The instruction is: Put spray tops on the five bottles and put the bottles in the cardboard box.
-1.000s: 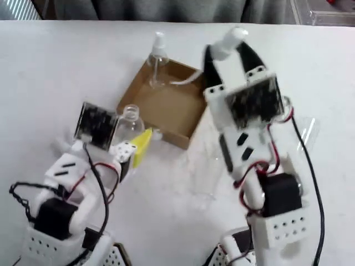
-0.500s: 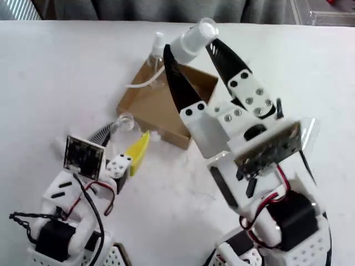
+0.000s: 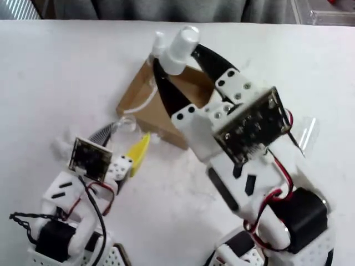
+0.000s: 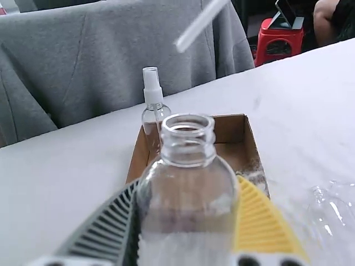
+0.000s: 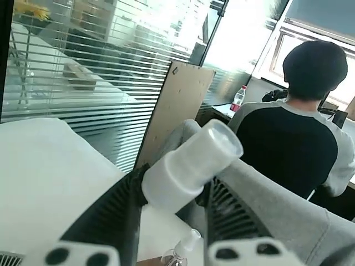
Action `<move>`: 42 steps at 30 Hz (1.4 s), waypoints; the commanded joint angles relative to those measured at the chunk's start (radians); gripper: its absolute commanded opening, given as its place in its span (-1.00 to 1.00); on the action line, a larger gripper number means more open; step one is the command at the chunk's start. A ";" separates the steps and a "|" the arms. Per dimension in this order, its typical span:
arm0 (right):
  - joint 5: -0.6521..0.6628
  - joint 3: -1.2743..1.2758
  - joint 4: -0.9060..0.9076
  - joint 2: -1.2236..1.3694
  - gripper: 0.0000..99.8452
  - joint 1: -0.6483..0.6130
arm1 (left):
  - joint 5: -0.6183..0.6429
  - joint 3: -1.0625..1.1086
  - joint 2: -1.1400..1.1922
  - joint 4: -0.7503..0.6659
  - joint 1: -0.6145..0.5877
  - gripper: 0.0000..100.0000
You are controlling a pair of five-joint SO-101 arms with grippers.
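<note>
Right gripper (image 3: 178, 55): clamps spray top (image 3: 178, 43) above cardboard box (image 3: 141, 108)
Left gripper (image 4: 186, 191): grips uncapped bottle (image 4: 186, 160) beside it, base cut off

Can't make out any readable text, numbers or labels here tbh, not on the cardboard box (image 3: 133, 97), the bottle (image 4: 186, 183) or the spray top (image 5: 191, 166).

White matte tabletop (image 3: 66, 61), flat. Grey fabric (image 4: 83, 61) draped along its far edge, in folds. Clear plastic container (image 3: 321, 12) at the far right corner of the table. Red plastic stool (image 4: 280, 41) on the floor beyond the fabric. Background: horizontal window blinds (image 5: 66, 72), with a brown flat board (image 5: 175, 111) standing upright beside them. Yellow flowers (image 5: 33, 8) behind the blinds.
</note>
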 commanded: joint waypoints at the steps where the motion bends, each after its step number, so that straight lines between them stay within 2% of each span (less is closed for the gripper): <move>1: 0.011 0.000 0.002 0.010 -0.97 -0.007 | -0.025 -0.005 -0.010 -0.025 0.008 -0.96; 24: 0.011 0.164 -0.007 0.010 -0.97 -0.008 | -0.026 -0.009 -0.010 -0.025 0.010 -0.96; 32: 0.011 0.232 -0.097 0.013 -0.96 -0.130 | -0.025 -0.011 -0.010 -0.026 0.010 -0.96; 36: 0.005 0.238 -0.077 0.067 -0.96 -0.143 | -0.025 -0.011 -0.010 -0.026 0.010 -0.96; 38: 0.003 0.238 -0.076 0.085 -0.93 -0.145 | -0.025 -0.011 -0.010 -0.026 0.010 -0.96; 42: -0.068 0.236 -0.070 0.094 -0.65 -0.171 | -0.025 -0.011 -0.010 -0.026 0.010 -0.96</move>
